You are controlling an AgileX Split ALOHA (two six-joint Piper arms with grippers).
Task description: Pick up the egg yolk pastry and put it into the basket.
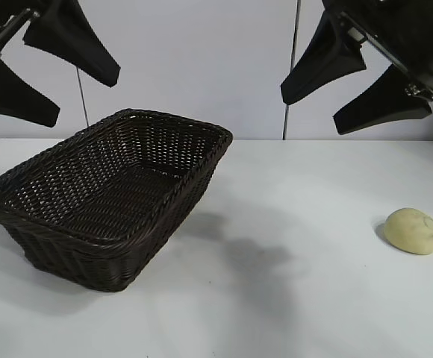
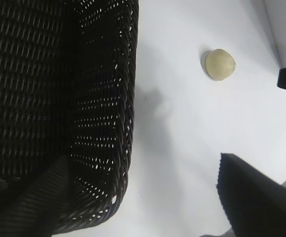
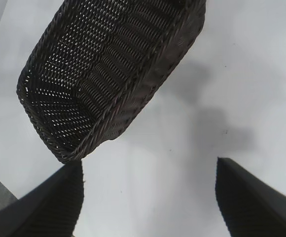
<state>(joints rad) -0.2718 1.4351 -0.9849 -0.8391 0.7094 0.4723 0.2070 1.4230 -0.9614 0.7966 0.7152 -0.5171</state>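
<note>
The egg yolk pastry (image 1: 412, 230), a small pale yellow dome, lies on the white table at the right; it also shows in the left wrist view (image 2: 220, 64). The dark brown wicker basket (image 1: 22, 183) stands empty at the left, also in the left wrist view (image 2: 128, 89) and the right wrist view (image 3: 148, 91). My left gripper (image 1: 78, 93) hangs open high above the basket's left end. My right gripper (image 1: 313, 112) hangs open high at the upper right, above and behind the pastry. Both hold nothing.
The white table (image 1: 276, 298) stretches between basket and pastry. A pale wall with vertical seams stands behind. The table's far edge runs just behind the basket.
</note>
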